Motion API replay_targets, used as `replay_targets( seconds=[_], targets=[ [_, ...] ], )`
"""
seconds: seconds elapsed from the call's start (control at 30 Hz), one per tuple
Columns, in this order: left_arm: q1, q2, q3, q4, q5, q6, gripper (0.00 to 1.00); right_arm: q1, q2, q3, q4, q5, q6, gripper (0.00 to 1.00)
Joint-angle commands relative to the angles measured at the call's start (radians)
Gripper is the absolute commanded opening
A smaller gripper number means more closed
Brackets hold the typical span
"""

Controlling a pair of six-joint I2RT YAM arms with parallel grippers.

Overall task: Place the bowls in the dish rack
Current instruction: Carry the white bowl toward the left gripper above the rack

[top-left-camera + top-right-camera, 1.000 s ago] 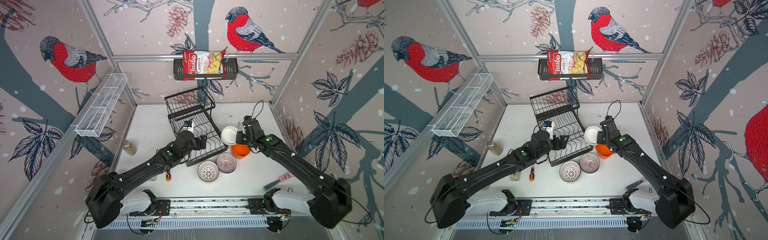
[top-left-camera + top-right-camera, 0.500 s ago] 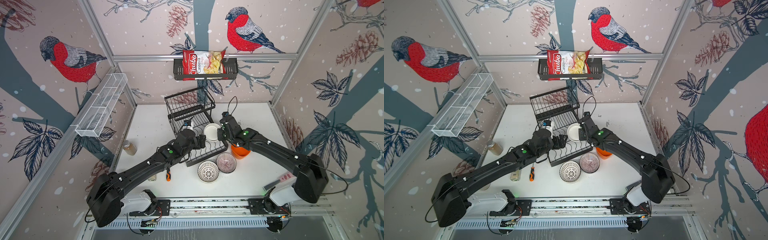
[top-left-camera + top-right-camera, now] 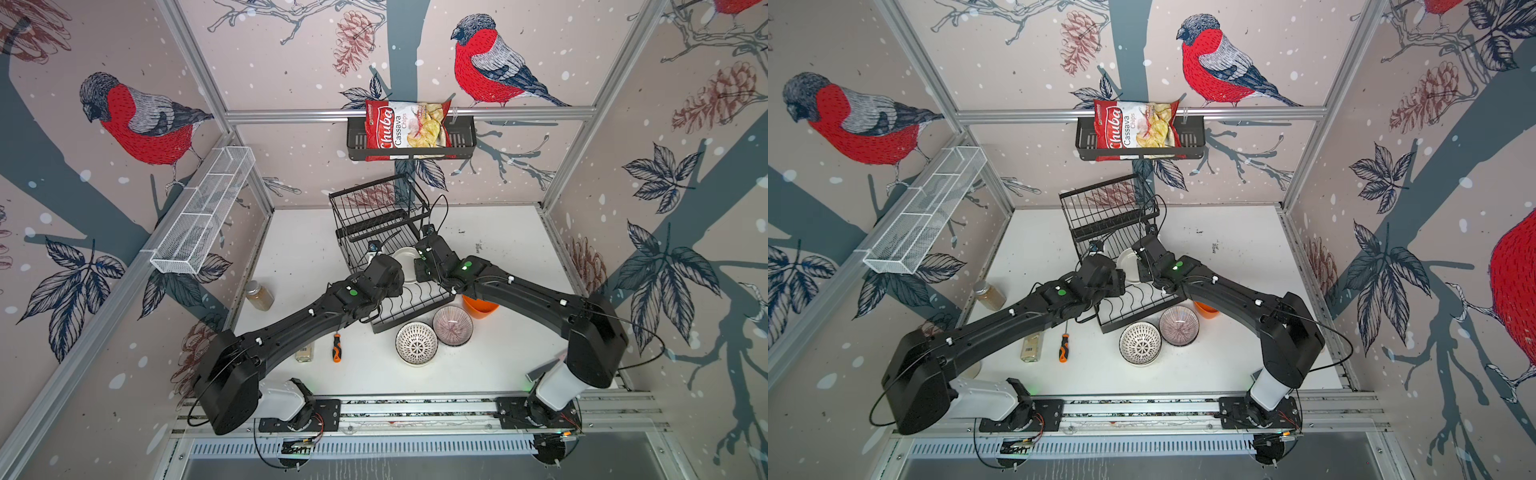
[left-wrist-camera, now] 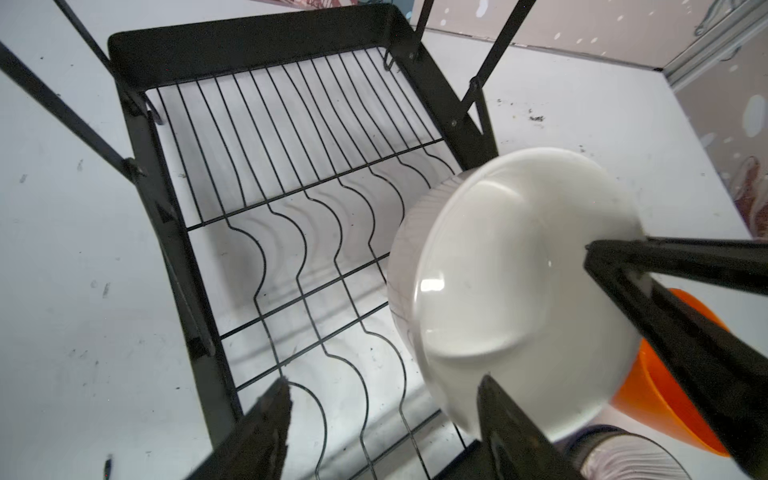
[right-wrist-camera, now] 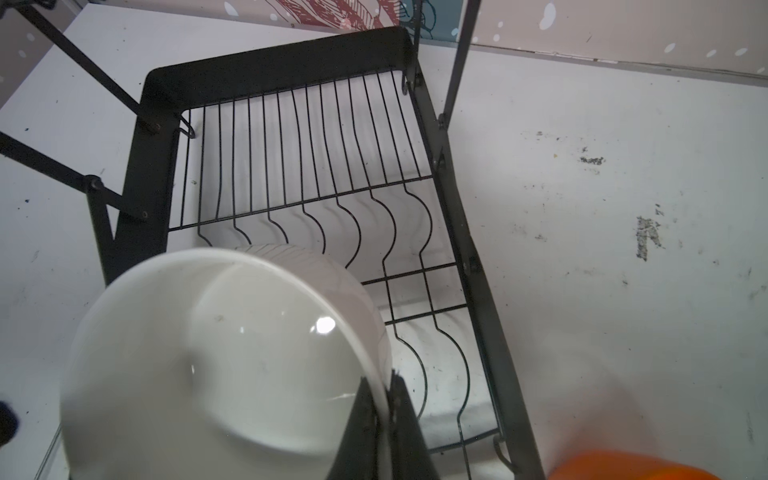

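Top views look down; wrist views closely share dish rack (image 4: pixel 249 41).

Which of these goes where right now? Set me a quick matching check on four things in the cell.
Things:
1. white bowl
2. orange bowl
3. chips bag
4. screwdriver

Places:
A. in the black wall basket
B. on the table next to the left arm
C. pinched at its rim by the right gripper, above the dish rack
D. on the table, partly under the right arm

Pairs: 1-C, 2-D, 3-A, 4-B
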Motion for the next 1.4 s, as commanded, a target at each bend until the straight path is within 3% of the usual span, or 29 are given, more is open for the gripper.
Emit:
replay_targets(
  seconds=[0.0, 0.47, 0.83, 1.03, 1.37],
  targets=[
    [0.004, 0.017, 0.038, -0.039, -0.059, -0.010, 0.63, 0.018, 0.008, 0.015, 0.073, 0.046, -0.009, 0.00],
    [0.066, 0.040, 0.038, -0.021, -0.024, -0.044, 0.31, 0.065, 0.013, 0.006, 0.121, 0.062, -0.001, 0.00],
    [0.094, 0.061, 0.018, 0.002, 0.002, -0.052, 0.18, 0.085, 0.030, 0.014, 0.146, 0.061, 0.008, 0.00],
    [0.095, 0.072, 0.021, -0.006, 0.003, -0.067, 0.00, 0.092, 0.039, 0.024, 0.149, 0.055, 0.007, 0.00],
    [0.111, 0.006, -0.035, 0.064, 0.020, -0.056, 0.00, 0.072, 0.012, 0.030, 0.146, -0.001, -0.033, 0.01]
  ],
)
